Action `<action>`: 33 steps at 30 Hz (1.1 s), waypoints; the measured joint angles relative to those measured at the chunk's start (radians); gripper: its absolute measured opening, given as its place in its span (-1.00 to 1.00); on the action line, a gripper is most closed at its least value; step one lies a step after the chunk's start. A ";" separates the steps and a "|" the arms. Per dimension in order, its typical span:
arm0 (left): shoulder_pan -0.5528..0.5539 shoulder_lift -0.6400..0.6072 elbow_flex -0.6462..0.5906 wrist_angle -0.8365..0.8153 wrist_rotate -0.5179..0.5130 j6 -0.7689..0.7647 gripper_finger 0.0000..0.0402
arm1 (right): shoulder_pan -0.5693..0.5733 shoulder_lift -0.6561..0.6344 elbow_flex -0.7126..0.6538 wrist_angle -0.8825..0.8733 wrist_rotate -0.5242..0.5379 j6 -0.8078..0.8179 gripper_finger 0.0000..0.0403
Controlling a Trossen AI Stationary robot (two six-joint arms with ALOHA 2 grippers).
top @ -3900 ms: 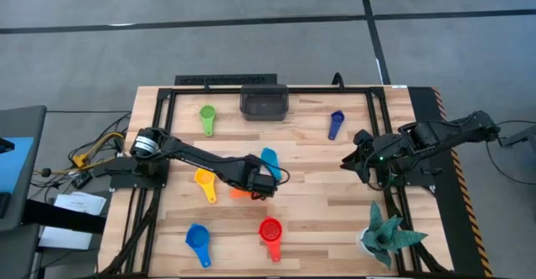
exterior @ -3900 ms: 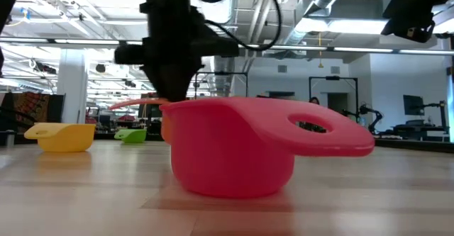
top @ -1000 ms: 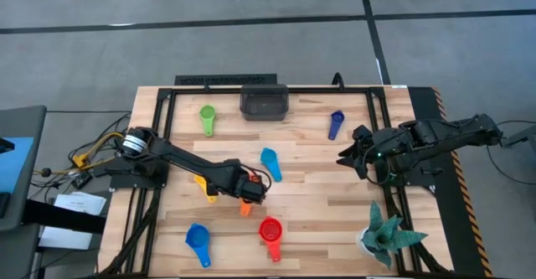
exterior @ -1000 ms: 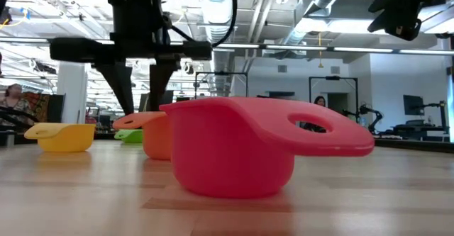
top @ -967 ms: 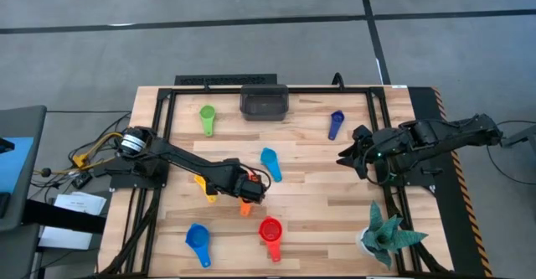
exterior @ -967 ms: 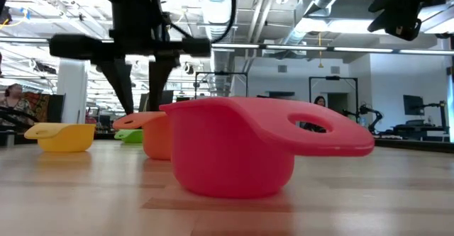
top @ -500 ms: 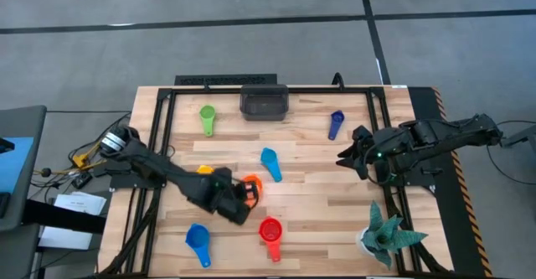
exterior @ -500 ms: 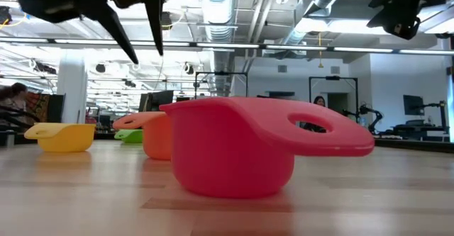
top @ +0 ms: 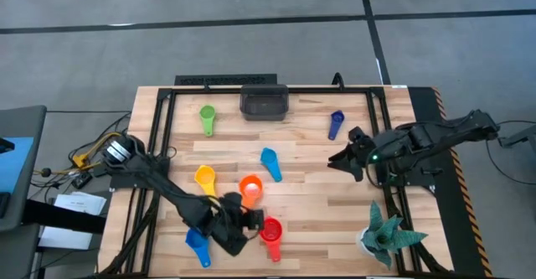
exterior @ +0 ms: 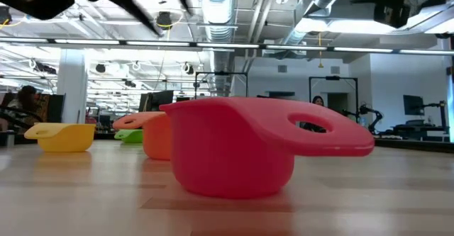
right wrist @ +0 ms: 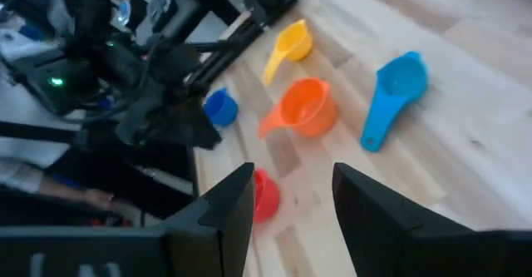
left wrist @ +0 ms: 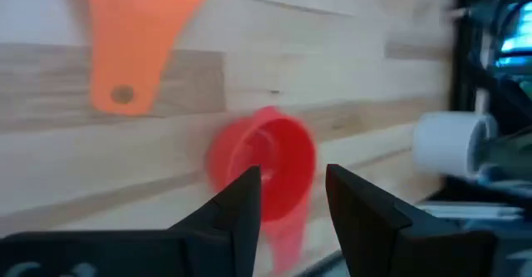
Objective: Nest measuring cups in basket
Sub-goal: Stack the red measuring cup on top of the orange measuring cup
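Several measuring cups lie apart on the wooden table in the high view: green (top: 207,116), dark blue (top: 336,124), light blue (top: 270,163), yellow (top: 204,178), orange (top: 249,187), red (top: 270,229) and royal blue (top: 197,241). The dark basket (top: 265,101) stands at the far edge. My left gripper (top: 249,223) hovers open beside the red cup (left wrist: 262,156), above the table and touching nothing. My right gripper (top: 347,157) is open over the table's right part, also touching nothing. In the low view the red cup (exterior: 241,147) rests on its base.
A teal spiky plant (top: 385,233) stands at the near right corner. A black frame (top: 167,103) borders the table. Bare wood (top: 318,204) lies between the red cup and my right gripper. People show in the room beyond the table.
My left gripper, open over the orange cup a second ago, has risen and swung toward the near edge, ending beside the red cup. The orange cup stays on the table. My right gripper has shifted a little toward the table's left.
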 joint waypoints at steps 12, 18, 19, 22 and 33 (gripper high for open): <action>-0.013 0.092 0.051 0.013 0.033 0.085 -0.37 | 0.130 0.110 0.000 0.132 -0.001 0.027 -0.10; -0.001 0.097 0.051 -0.006 0.033 0.135 -0.37 | 0.140 0.120 0.000 0.135 0.000 0.027 -0.14; 0.003 0.097 0.051 -0.006 0.033 0.146 -0.37 | 0.140 0.120 0.000 0.136 0.000 0.025 -0.14; 0.015 0.097 0.051 -0.003 0.032 0.177 -0.37 | 0.140 0.120 0.000 0.135 0.000 0.022 -0.14; 0.030 0.097 0.051 -0.001 0.054 0.257 -0.38 | 0.161 0.121 0.000 0.136 -0.054 0.043 -0.17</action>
